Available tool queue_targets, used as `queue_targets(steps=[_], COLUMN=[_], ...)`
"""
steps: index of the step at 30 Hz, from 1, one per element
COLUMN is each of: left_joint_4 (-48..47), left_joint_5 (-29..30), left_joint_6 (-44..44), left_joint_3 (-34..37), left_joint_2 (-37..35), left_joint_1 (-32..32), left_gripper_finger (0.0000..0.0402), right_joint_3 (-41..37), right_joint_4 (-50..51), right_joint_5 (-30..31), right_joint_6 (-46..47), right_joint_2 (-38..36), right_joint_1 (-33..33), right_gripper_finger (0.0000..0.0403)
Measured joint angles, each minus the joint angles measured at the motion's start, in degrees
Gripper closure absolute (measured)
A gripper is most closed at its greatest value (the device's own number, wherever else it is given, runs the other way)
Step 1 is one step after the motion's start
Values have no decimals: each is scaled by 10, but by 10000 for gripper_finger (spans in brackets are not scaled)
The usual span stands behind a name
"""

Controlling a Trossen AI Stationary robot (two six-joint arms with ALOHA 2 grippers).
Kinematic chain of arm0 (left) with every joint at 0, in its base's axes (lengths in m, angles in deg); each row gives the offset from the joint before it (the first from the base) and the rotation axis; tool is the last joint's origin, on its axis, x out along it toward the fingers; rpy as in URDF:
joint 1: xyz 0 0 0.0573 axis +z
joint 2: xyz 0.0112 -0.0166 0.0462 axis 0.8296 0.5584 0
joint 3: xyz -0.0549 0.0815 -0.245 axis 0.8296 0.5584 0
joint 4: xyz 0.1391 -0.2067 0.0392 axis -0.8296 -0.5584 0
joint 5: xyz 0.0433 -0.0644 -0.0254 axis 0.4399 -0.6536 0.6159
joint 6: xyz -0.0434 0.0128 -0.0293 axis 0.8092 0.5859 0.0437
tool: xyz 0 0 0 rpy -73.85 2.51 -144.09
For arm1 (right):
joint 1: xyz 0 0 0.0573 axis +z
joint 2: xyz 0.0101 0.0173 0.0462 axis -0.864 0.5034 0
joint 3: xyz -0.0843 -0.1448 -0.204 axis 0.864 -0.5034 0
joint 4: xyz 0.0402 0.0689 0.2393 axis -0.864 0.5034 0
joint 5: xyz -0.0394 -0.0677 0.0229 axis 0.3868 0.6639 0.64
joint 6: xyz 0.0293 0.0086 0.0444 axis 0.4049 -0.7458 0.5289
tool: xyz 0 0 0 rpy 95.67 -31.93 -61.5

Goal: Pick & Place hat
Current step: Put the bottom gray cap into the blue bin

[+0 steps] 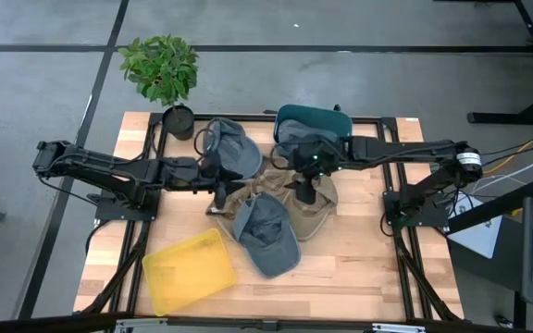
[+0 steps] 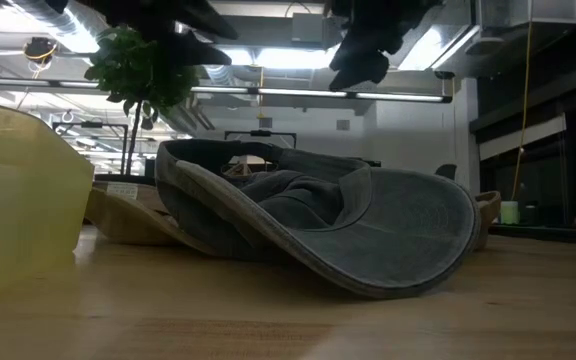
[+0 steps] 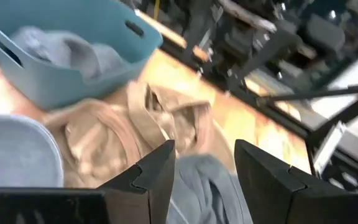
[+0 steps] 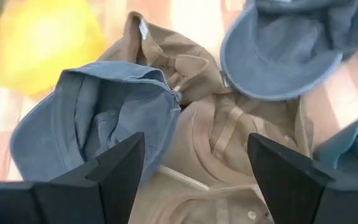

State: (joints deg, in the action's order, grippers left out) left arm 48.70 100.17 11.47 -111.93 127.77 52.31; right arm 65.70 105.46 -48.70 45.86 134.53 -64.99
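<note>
From above, you see both grippers over the hat pile: the left gripper (image 1: pixel 220 191) and right gripper (image 1: pixel 302 192), details lost in shadow. At table level, a grey-blue hat (image 2: pixel 318 235) fills your view; the arms are cut off overhead. Your wrist views show both sets of fingers (image 3: pixel 157 177) parted, holding nothing, probably hovering.

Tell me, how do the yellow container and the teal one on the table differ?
The yellow bin is shallow, see-through and holds nothing, while the teal basket is deeper, solid-coloured and has a grey hat in it. The yellow bin sits at the table's near edge on the left arm's side; the teal basket sits at the far edge, by the right arm. Both are plastic containers resting on the wooden table.
</note>
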Motion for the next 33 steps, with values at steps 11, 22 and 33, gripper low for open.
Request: queue_targets(steps=[11,22,33], left_joint_4=[-50,-75,-125], left_joint_5=[-75,-75,-75], left_joint_6=[20,19,19], left_joint_3=[0,0,0], left_joint_2=[0,0,0], left_joint_1=[-8,-62,-104], left_gripper_finger=[241,241,241], right_joint_3=[0,-1,-1], right_joint_4=[-75,-80,-68], right_joint_5=[2,19,100], right_joint_6=[111,217,274], right_joint_2=[89,163,165], right_joint_1=[48,82,87], right_gripper_finger=[121,121,121])
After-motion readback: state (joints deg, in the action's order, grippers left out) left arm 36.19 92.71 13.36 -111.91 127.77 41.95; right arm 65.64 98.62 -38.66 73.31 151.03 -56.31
